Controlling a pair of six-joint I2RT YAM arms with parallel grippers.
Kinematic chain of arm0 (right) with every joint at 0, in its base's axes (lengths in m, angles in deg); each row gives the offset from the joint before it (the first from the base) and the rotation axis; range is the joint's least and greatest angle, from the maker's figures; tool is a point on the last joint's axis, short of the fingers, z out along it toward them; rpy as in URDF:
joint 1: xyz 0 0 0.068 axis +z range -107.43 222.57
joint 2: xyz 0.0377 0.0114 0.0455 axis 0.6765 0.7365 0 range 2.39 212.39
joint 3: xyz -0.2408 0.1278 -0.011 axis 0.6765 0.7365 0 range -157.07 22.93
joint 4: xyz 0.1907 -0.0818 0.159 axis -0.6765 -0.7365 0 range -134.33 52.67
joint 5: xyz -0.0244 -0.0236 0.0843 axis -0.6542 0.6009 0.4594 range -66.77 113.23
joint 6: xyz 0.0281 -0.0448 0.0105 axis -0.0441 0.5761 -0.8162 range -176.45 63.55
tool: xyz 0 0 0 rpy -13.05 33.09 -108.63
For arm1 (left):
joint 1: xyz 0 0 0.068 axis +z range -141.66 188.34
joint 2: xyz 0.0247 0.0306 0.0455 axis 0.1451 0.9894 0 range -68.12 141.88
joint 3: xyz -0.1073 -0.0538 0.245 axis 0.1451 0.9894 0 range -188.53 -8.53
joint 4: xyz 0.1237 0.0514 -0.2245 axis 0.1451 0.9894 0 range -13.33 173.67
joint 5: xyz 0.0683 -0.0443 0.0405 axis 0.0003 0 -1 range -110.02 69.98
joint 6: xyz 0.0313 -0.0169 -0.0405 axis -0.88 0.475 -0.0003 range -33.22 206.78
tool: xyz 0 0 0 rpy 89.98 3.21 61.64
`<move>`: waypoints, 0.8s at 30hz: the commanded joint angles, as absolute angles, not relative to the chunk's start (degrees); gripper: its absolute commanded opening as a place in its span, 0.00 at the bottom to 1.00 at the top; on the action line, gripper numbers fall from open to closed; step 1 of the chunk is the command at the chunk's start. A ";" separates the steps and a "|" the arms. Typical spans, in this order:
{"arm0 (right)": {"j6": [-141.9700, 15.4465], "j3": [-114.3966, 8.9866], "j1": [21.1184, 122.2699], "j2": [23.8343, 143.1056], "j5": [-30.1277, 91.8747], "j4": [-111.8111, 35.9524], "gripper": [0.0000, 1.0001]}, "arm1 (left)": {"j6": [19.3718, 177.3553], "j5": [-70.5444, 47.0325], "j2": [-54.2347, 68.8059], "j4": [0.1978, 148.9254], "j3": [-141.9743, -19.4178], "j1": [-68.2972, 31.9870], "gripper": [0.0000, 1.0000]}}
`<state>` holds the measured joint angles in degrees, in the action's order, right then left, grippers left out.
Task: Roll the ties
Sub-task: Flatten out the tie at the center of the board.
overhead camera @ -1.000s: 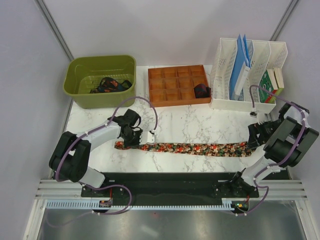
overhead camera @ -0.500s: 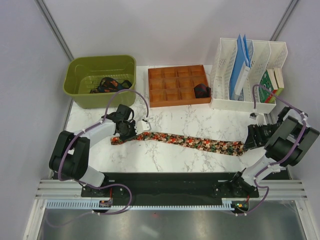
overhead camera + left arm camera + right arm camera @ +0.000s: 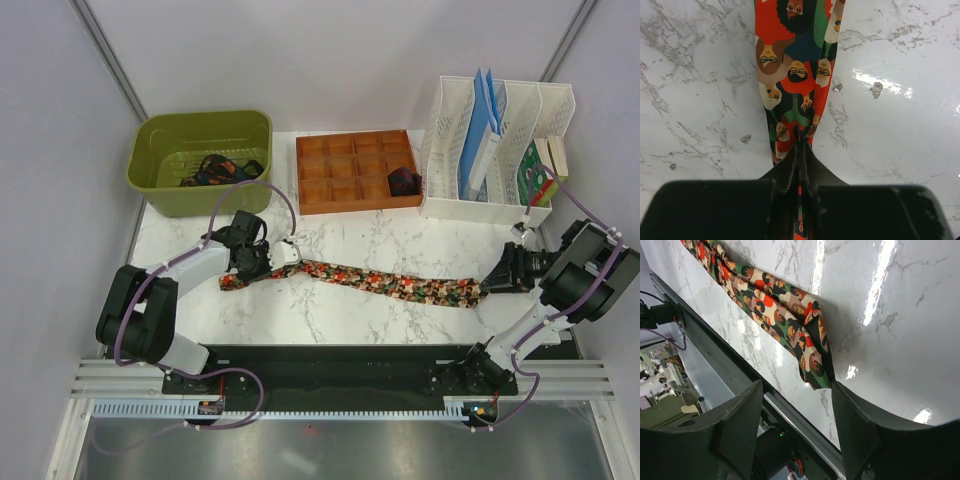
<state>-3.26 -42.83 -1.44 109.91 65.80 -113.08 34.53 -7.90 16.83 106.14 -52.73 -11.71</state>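
A long speckled red, green and orange tie (image 3: 370, 282) lies across the marble table (image 3: 400, 240), running from left to lower right. My left gripper (image 3: 262, 262) is shut on its narrow left end; the left wrist view shows the tie (image 3: 795, 75) pinched between the closed fingers (image 3: 790, 170). My right gripper (image 3: 500, 280) is open beside the tie's wide right end (image 3: 812, 360), which lies flat just ahead of the spread fingers (image 3: 860, 430), not gripped. A dark rolled tie (image 3: 403, 182) sits in the wooden tray. More dark ties (image 3: 215, 170) lie in the green tub.
A green tub (image 3: 160, 190) stands at the back left. A wooden compartment tray (image 3: 340, 175) is at the back centre. A white file rack (image 3: 495, 150) with papers and boxes is at the back right. The black rail (image 3: 330, 360) runs along the near edge.
The left gripper has pulled the tie's left end toward the back, so the tie now lies slanted. The right gripper has moved slightly left, still beside the tie's wide end.
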 commanded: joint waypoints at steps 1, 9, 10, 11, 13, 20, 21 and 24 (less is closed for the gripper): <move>-7.66 -44.92 -1.55 107.25 67.89 -107.49 0.64 | 34.84 -10.00 17.92 110.33 -50.01 -11.08 0.02; -10.13 -45.45 -2.96 101.45 63.93 -100.79 0.63 | 34.05 -10.09 17.92 110.77 -50.54 -11.08 0.02; -9.95 -44.67 -2.96 101.18 64.19 -100.62 0.62 | 33.88 -10.00 18.01 110.77 -50.63 -11.08 0.02; -9.43 -44.05 -2.79 100.74 64.54 -100.35 0.60 | 33.96 -9.91 18.19 110.68 -50.71 -11.08 0.02; -9.16 -42.82 -1.91 100.48 64.54 -99.48 0.57 | 33.87 -9.91 18.54 110.77 -50.98 -11.08 0.02; -7.40 -41.58 3.54 102.76 62.61 -98.24 0.53 | 33.70 -9.91 18.89 110.86 -51.33 -11.08 0.02; -7.58 -41.50 4.07 103.11 62.00 -97.89 0.53 | 33.78 -9.91 18.80 110.85 -51.16 -11.17 0.02; -8.72 -41.85 5.56 104.16 61.03 -96.40 0.53 | 33.70 -9.82 18.80 110.86 -50.98 -11.08 0.02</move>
<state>-9.12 -41.91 4.33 102.83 61.89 -99.05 34.45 -7.94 16.74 106.27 -52.71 -11.64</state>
